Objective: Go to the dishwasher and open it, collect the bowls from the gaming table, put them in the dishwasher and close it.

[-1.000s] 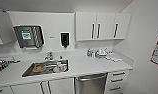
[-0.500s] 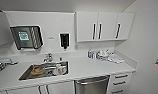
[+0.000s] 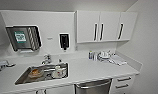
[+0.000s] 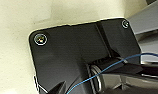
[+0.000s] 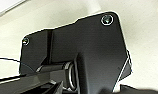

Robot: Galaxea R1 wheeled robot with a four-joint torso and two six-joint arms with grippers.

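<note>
Whether the left pincer and the right pincer are spread or pressed together, I cannot tell; each wrist view gives the robot's own dark plate over a pale floor, and in the left wrist view a thin blue cable [image 4: 105, 71] crosses that plate.

In the head view, the steel sink [image 3: 23, 77] is let into a white counter [image 3: 92, 68]. The dishwasher [image 3: 93, 87] sits under the counter, below the sink and to its right. Its grey steel front is shut, with a bar handle along the top edge. Nothing stands before this front.

Inside the sink lie some dishes: a white cup-like piece [image 3: 58, 72] and something orange [image 3: 36, 72]; I cannot tell more about them. The tap [image 3: 46, 59] rises just behind the sink. On the wall above the sink hangs a paper towel dispenser [image 3: 23, 37], and to the right of it a dark soap dispenser [image 3: 64, 41].

Further right of the sink, beyond the dishwasher, are white drawers [image 3: 123, 82] with dark handles. On the counter well apart from the sink, near the back wall, stands a small group of bottles and dishes [image 3: 103, 55], with a folded cloth [image 3: 118, 60] just beside them. Above these hang white wall cabinets [image 3: 107, 25] with dark bar handles.
</note>
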